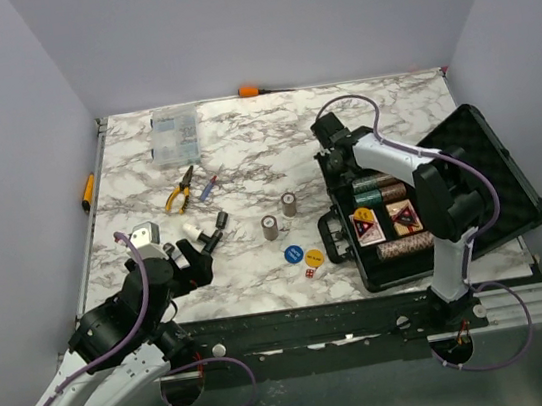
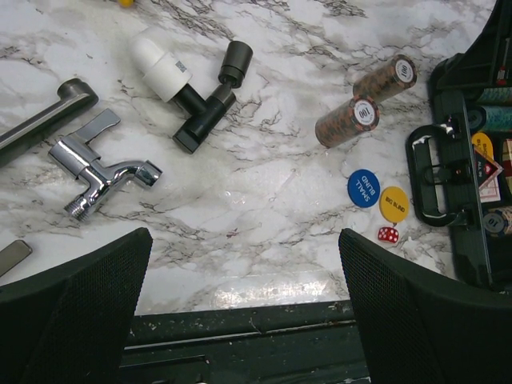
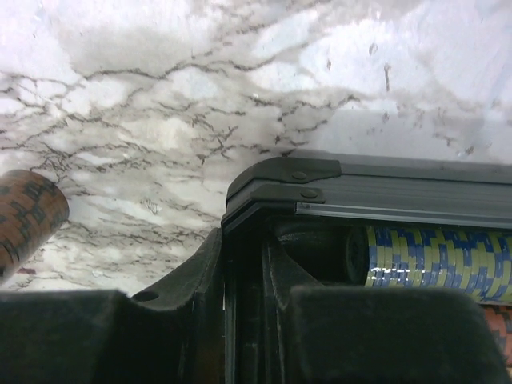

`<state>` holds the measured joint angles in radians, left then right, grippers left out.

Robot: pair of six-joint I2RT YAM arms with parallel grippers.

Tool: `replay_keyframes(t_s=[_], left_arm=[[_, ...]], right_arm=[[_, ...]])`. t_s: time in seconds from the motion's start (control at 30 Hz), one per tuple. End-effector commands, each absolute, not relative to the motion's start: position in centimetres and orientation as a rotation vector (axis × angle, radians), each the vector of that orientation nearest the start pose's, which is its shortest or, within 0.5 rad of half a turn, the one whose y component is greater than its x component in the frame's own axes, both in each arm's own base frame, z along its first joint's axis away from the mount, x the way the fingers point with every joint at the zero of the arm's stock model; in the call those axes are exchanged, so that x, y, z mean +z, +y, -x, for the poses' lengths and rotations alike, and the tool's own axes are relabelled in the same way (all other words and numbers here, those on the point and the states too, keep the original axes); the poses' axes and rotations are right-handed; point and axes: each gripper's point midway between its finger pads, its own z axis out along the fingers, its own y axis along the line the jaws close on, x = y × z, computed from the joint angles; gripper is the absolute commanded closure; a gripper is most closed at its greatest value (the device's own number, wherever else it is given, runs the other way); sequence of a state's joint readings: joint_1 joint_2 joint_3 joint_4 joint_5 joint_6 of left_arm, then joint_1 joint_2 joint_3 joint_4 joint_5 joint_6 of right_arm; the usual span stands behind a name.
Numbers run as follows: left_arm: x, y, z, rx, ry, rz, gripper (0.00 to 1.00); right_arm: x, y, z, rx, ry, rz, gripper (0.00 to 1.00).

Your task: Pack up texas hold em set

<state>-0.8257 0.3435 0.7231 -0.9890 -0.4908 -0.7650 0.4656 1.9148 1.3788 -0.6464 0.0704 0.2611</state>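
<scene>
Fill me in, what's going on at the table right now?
The right hand is down at the far left corner of the open case, which already holds chips and two decks. The left hand hovers open, holding nothing. Two chip stacks, a blue disc, a yellow disc and a die lie out on the table.

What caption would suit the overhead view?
Right gripper at a corner of the open case; two chip stacks, discs and a die lie outside.

Marble counter (image 1: 244, 156), clear parts box (image 1: 174, 136) near far-left corner, yellow-handled pliers (image 1: 181, 191) nearer than box, small blue-and-red tool (image 1: 209, 186) just beside pliers, orange-handled tool (image 1: 250, 91) along far edge, chrome tap (image 2: 100, 170) lying near front-left, white-and-black pipe fittings (image 2: 200, 108) clustered beside tap
</scene>
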Motion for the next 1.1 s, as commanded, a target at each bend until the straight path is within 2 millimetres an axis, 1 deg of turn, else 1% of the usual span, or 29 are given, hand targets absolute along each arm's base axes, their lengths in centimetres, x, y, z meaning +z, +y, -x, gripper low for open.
replay_keyframes(t_s=[0.0, 0.33, 0.4, 0.5, 0.57, 0.63, 0.7, 0.77, 0.8, 0.83, 0.87, 0.93, 1.0, 1.07], left_arm=[[18.4, -7.3, -15.1, -0.398, 2.100, 0.218, 0.01], [18.4, -7.0, -15.3, -0.385, 2.098, 0.237, 0.01], [18.4, -7.0, -15.3, -0.382, 2.100, 0.239, 0.01], [18.3, -7.0, -15.3, -0.377, 2.102, 0.239, 0.01], [18.4, -7.0, -15.3, -0.379, 2.100, 0.241, 0.01], [18.3, -7.0, -15.4, -0.376, 2.102, 0.240, 0.01], [18.3, -7.0, -15.4, -0.375, 2.103, 0.241, 0.01], [18.2, -7.0, -15.4, -0.369, 2.106, 0.244, 0.01], [18.2, -6.9, -15.4, -0.365, 2.108, 0.246, 0.01], [18.2, -6.9, -15.5, -0.361, 2.111, 0.247, 0.01], [18.2, -7.0, -15.5, -0.360, 2.113, 0.247, 0.01], [18.1, -6.9, -15.5, -0.357, 2.116, 0.251, 0.01], [18.2, -6.9, -15.5, -0.359, 2.112, 0.254, 0.01], [18.2, -6.9, -15.4, -0.362, 2.110, 0.254, 0.01]], right_arm=[[4.0, 20.0, -41.8, 0.114, 2.584, 0.344, 0.99], [5.6, 23.9, -46.7, 0.152, 2.446, 0.498, 0.99], [5.8, 24.7, -47.3, 0.168, 2.424, 0.516, 1.00], [5.5, 25.7, -47.9, 0.194, 2.406, 0.549, 0.99], [5.2, 25.7, -48.1, 0.189, 2.414, 0.549, 1.00], [5.4, 25.8, -47.9, 0.186, 2.413, 0.544, 0.99], [5.9, 25.2, -47.7, 0.147, 2.409, 0.514, 0.99], [7.1, 24.4, -47.5, 0.112, 2.390, 0.487, 0.98], [7.8, 24.1, -47.4, 0.100, 2.374, 0.471, 0.95], [8.6, 23.9, -47.4, 0.098, 2.359, 0.461, 0.90], [9.3, 23.8, -47.3, 0.099, 2.349, 0.454, 0.83], [11.1, 23.8, -47.2, 0.113, 2.325, 0.435, 0.66], [12.6, 23.8, -47.0, 0.125, 2.310, 0.421, 0.56], [14.1, 23.6, -46.8, 0.128, 2.295, 0.409, 0.50]])
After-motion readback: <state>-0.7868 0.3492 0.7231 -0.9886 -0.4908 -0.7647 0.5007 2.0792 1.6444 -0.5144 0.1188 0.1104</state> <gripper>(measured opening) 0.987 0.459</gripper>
